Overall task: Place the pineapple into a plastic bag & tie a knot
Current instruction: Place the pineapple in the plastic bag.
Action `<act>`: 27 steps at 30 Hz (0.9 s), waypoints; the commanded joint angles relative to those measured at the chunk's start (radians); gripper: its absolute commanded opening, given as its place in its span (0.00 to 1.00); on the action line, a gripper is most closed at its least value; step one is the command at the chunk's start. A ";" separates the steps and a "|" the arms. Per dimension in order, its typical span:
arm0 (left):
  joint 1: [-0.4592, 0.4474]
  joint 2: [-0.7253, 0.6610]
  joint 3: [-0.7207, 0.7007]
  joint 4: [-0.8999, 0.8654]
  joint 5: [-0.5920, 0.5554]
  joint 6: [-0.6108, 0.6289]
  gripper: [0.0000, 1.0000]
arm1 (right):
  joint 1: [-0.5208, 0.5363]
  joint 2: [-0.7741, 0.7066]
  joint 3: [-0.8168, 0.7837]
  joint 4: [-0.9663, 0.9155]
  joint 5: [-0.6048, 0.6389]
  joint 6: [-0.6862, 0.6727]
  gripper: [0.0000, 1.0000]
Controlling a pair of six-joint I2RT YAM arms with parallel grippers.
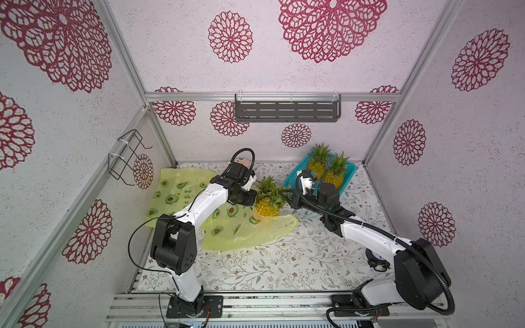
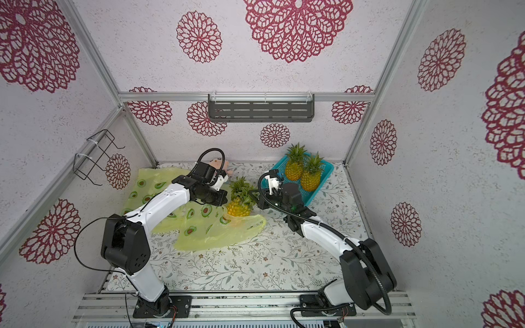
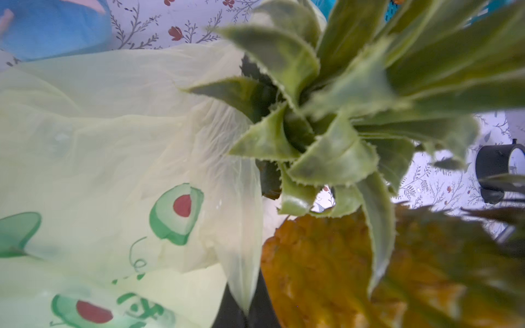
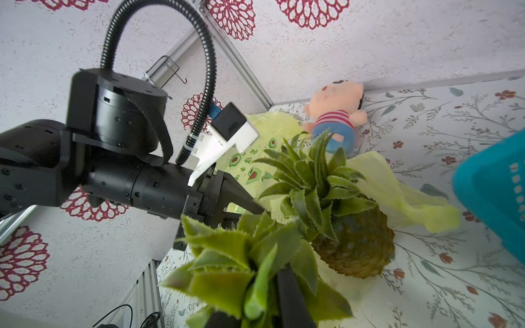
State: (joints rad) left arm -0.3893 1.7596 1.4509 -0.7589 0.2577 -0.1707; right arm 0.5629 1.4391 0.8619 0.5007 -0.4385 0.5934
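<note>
A pineapple (image 1: 267, 206) (image 2: 238, 209) stands upright mid-table on a pale yellow-green plastic bag (image 1: 250, 233) (image 2: 216, 235) printed with avocados. My left gripper (image 1: 251, 198) (image 3: 247, 311) is beside the fruit's left, shut on a fold of the bag's film (image 3: 233, 227). From the right, my right gripper (image 1: 284, 195) (image 4: 255, 301) is shut on the crown leaves (image 4: 227, 255) of a second pineapple. This second fruit hangs in the air over the bag, whose mouth I cannot make out. Much of the bag lies under the left arm.
A teal basket (image 1: 350, 176) (image 4: 491, 193) at the back right holds two more pineapples. A plush doll (image 4: 335, 113) lies against the back wall behind the left wrist. A small black round object (image 1: 375, 259) sits by the right arm. A dark shelf (image 1: 287, 109) hangs on the back wall.
</note>
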 commanded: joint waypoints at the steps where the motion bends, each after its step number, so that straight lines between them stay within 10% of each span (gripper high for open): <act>1: 0.019 -0.041 -0.008 0.031 0.010 -0.006 0.00 | 0.055 0.027 0.051 0.153 0.013 -0.029 0.00; 17: 0.063 -0.061 -0.019 0.031 0.007 -0.034 0.00 | 0.274 0.203 0.258 -0.241 0.310 -0.485 0.00; 20: 0.078 -0.091 -0.033 0.036 -0.001 -0.056 0.18 | 0.291 0.218 0.294 -0.286 0.306 -0.517 0.01; 27: 0.121 -0.233 -0.091 0.067 -0.111 -0.134 0.63 | 0.289 0.195 0.359 -0.340 0.258 -0.440 0.51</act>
State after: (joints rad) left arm -0.2871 1.6035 1.3800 -0.7326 0.2108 -0.2646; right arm 0.8555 1.6718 1.1767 0.1669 -0.1799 0.1268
